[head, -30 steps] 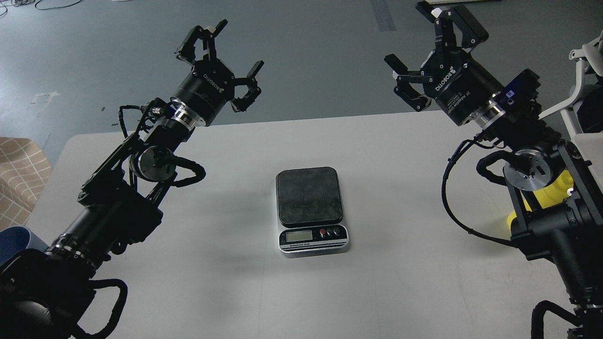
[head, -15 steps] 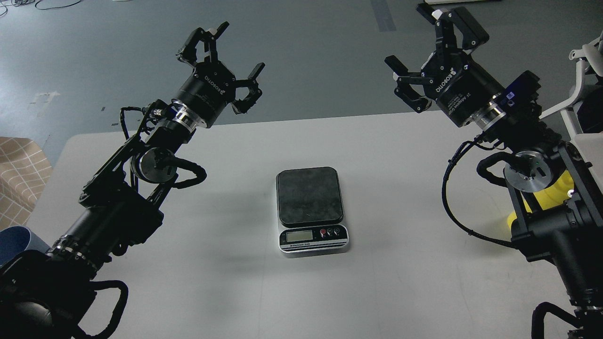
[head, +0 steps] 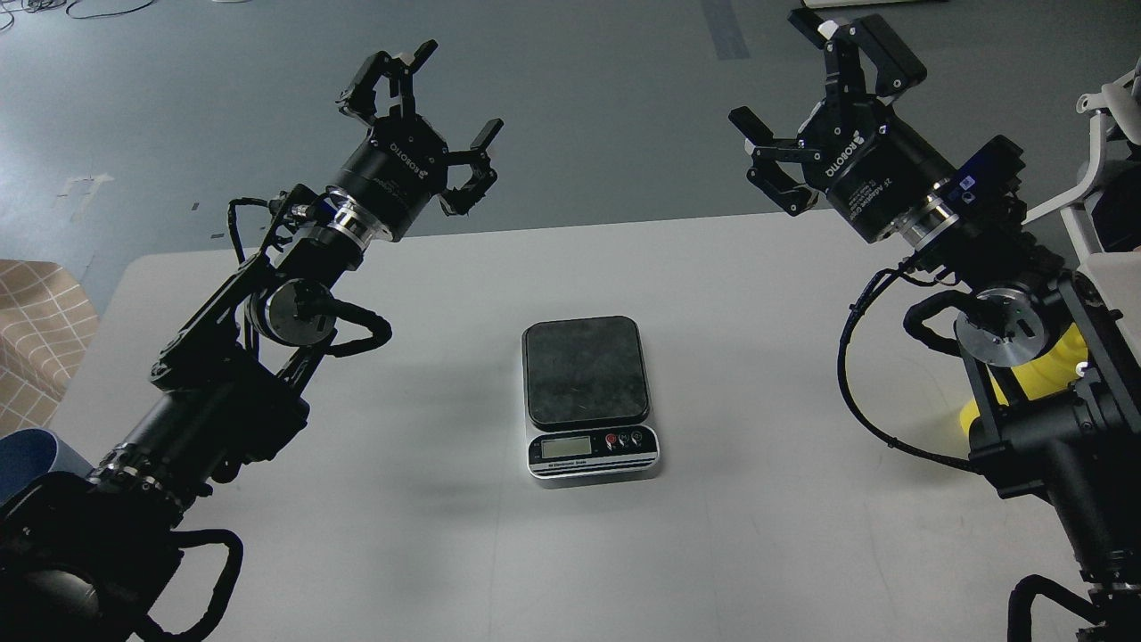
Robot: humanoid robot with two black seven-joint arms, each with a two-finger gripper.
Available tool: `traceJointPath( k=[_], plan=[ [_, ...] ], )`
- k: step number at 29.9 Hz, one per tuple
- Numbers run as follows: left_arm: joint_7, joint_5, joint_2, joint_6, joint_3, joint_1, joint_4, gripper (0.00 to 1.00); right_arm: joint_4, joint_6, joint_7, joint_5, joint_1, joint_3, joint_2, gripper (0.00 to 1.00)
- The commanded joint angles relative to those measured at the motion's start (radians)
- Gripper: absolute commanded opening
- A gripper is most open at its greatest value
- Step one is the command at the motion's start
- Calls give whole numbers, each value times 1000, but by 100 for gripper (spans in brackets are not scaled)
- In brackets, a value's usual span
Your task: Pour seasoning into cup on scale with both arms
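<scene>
So the desk (head: 767, 553) lies mostly bare around the scale (head: 589, 398) at centre, its platform unloaded — wide room for both arms. The seasoning (head: 1043, 374) stands at 3 o'clock, half hidden behind the right arm; the cup (head: 25, 455) peeks in at 8 o'clock by the desk's edge. Both the left gripper (head: 428, 111) and the right gripper (head: 802, 107) hover with fingers spread wide, holding nothing — best bring the cup in first, lifting clear of that near edge.

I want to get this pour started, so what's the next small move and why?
Probably lower the left gripper toward the cup at the table's near-left edge: the scale platform is bare, both grippers hang open and empty, and the seasoning sits behind the right arm.
</scene>
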Motion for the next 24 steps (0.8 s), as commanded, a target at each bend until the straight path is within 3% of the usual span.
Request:
traceJointPath(
  k=[1,3,11,24],
  plan=[
    [-62,98,0,0,-1,-4,-3,99,0,0,0,-4,0,2,0,100],
    [-88,155,0,0,-1,-4,-12,99,0,0,0,-4,0,2,-2,100],
    [-87,403,37,0,-1,-24,-87,99,6,0,0,-4,-15,2,-8,100],
    [-88,1042,254,0,-1,-94,-307,99,3,3,3,0,-20,15,-23,100]
  ],
)
